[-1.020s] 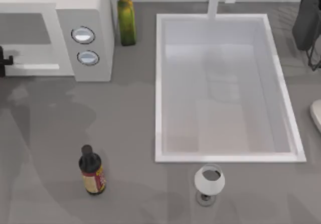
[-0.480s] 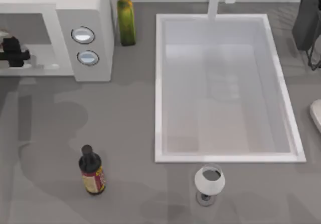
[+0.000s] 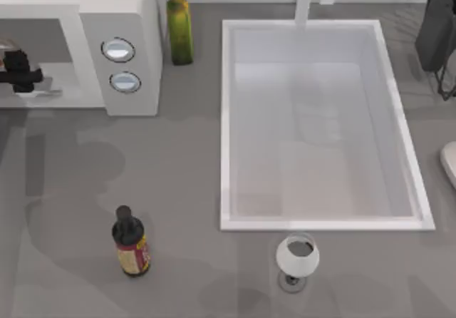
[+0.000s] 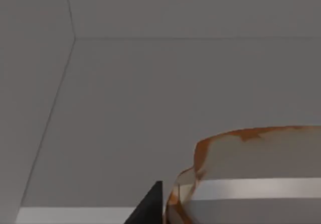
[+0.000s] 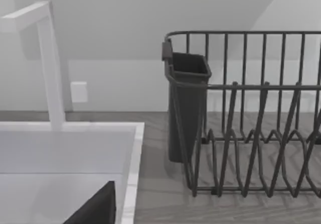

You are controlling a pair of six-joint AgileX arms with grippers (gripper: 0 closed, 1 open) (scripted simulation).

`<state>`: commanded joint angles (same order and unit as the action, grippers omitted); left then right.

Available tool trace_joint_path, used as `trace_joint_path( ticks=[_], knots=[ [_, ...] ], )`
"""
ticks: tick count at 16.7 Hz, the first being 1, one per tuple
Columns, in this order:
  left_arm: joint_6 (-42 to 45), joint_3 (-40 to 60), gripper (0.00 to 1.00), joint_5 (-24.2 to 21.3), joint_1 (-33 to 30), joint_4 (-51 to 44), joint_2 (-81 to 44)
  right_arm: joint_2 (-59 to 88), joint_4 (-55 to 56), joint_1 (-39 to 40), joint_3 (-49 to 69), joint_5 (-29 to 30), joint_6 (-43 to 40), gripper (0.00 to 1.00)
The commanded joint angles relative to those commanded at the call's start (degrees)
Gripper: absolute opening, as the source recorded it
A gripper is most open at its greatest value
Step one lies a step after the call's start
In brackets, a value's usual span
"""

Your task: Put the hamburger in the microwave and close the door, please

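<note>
The white microwave point(image 3: 121, 18) stands at the back left with its grey cavity point(image 3: 35, 40) open toward the front. My left gripper point(image 3: 25, 75) sits in the cavity mouth, shut on the hamburger point(image 4: 261, 153). In the left wrist view the tan-orange bun with its pale top lies close beside one black fingertip point(image 4: 150, 206), with the grey cavity walls point(image 4: 175, 83) behind. The door is out of view. My right arm point(image 3: 436, 26) is parked out of the top view; one dark finger point(image 5: 95, 209) shows in the right wrist view.
A green oil bottle point(image 3: 179, 33) stands right of the microwave. A white sink point(image 3: 226, 118) with a faucet point(image 3: 305, 1) takes the middle. A dark sauce bottle point(image 3: 130, 245) and a wine glass point(image 3: 297, 257) stand near the front. A black dish rack point(image 5: 251, 133) sits at the back right.
My left gripper came in from the left edge to the microwave opening, then held nearly still over the last half second. The right arm has not moved.
</note>
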<state>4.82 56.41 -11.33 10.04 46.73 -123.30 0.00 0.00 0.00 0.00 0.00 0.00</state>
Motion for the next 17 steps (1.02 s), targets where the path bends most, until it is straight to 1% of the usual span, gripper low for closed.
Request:
trace_joint_path(
  ticks=[5,13,17],
  knots=[
    [-0.1,9.3,0.0,0.2,-0.4,-3.1,-4.1,0.0,0.0,0.0,0.0,0.0,0.0,1.0],
    [-0.7,31.8,0.0,1.3,-1.9,-11.4,-14.8,0.0,0.0,0.0,0.0,0.0,0.0,1.0],
    [-1.2,41.2,0.0,2.1,-2.8,-15.6,-20.2,0.0,0.0,0.0,0.0,0.0,0.0,1.0]
  ],
)
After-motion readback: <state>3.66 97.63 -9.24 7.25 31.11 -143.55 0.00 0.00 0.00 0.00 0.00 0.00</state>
